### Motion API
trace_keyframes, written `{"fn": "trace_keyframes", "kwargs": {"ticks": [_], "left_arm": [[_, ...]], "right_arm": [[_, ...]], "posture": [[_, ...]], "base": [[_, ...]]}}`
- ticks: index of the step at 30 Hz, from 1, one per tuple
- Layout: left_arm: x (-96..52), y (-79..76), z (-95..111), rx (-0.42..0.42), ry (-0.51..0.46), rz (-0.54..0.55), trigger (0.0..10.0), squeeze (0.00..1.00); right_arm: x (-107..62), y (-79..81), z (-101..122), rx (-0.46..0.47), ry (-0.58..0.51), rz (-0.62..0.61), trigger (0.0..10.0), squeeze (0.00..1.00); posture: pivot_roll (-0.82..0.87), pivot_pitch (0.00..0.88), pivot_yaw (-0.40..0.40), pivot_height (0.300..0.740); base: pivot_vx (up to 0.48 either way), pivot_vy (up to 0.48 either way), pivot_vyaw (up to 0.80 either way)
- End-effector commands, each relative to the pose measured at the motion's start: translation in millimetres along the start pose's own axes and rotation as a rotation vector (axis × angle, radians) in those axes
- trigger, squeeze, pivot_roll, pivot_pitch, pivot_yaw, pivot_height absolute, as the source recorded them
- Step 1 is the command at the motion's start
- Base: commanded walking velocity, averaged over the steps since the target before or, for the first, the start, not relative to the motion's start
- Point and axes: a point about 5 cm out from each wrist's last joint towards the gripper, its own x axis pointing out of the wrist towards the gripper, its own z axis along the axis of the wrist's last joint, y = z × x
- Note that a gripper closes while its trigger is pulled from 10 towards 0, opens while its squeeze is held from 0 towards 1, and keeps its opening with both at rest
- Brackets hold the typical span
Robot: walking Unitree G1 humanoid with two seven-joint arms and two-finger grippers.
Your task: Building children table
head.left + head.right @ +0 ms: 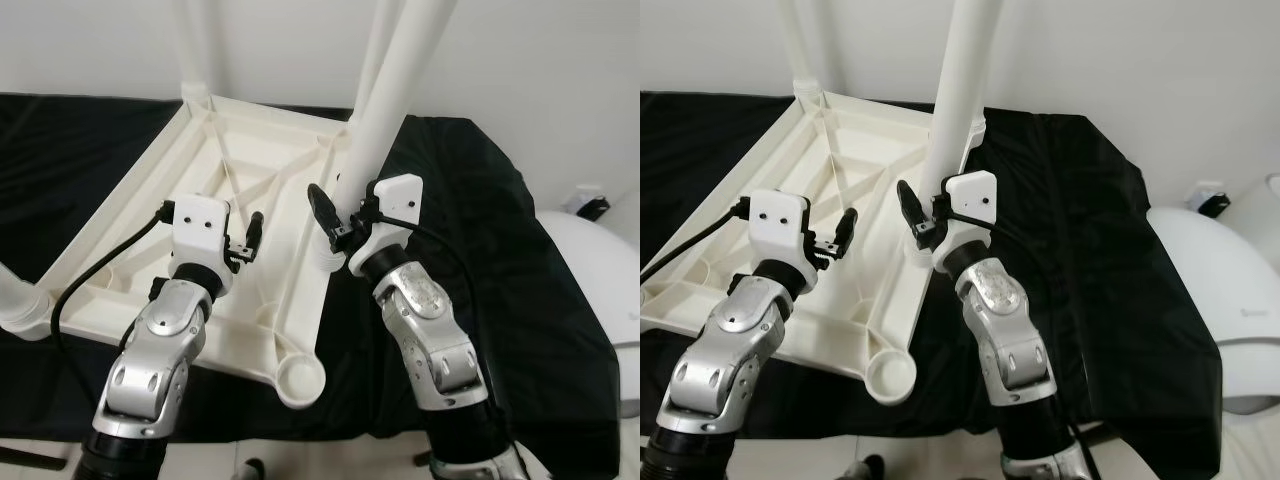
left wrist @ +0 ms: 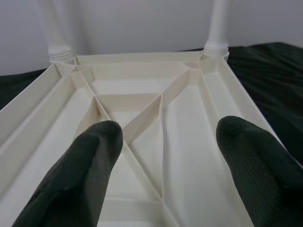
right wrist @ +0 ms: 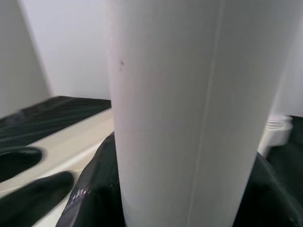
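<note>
The white plastic table top [image 1: 200, 160] lies upside down on a black cloth, ribs facing up. One leg [image 1: 195, 50] stands in the far left corner socket and another [image 1: 385, 30] in the far right one. My right gripper [image 1: 345, 212] is shut on a third white leg [image 1: 390, 100], holding it tilted at the table's right rim; in the right wrist view this leg [image 3: 189, 118] sits between the black fingers [image 3: 94, 194]. The near corner socket [image 1: 300, 376] is empty. My left gripper [image 1: 250, 236] hovers open over the ribbed underside [image 2: 142, 118], holding nothing.
The black cloth [image 1: 480, 230] covers the surface and drops off at its right and near edges. A white rounded appliance [image 1: 600, 290] stands to the right. A white wall rises just behind. A white leg collar [image 1: 22, 305] sits at the table's left corner.
</note>
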Motion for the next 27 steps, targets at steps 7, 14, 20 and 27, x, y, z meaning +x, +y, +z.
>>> {"fn": "trace_keyframes", "kwargs": {"ticks": [7, 14, 20, 27], "left_arm": [[-0.7, 6.3, -3.7, 0.023, 0.009, 0.038, 10.0, 0.00], [0.2, 6.9, -4.3, 0.021, 0.012, 0.042, 10.0, 0.00], [1.2, 7.2, -4.6, 0.020, 0.011, 0.043, 10.0, 0.00], [1.9, 6.6, -4.7, 0.019, 0.012, 0.043, 10.0, 0.00]], "right_arm": [[2.3, 6.1, 3.4, 0.001, -0.021, 0.020, 10.0, 0.00], [2.9, 5.9, 3.1, 0.021, -0.019, 0.014, 10.0, 0.00], [3.0, 5.2, 3.0, 0.019, -0.020, 0.012, 10.0, 0.00], [2.9, 4.6, 3.0, 0.017, -0.019, 0.010, 10.0, 0.00]], "posture": [[0.10, 0.081, -0.071, 0.740], [0.10, 0.082, -0.070, 0.740], [0.10, 0.081, -0.069, 0.740], [0.09, 0.081, -0.068, 0.740]], "base": [[0.000, 0.000, 0.80], [0.000, 0.000, 0.00], [0.000, 0.000, 0.00], [0.000, 0.000, 0.00]]}}
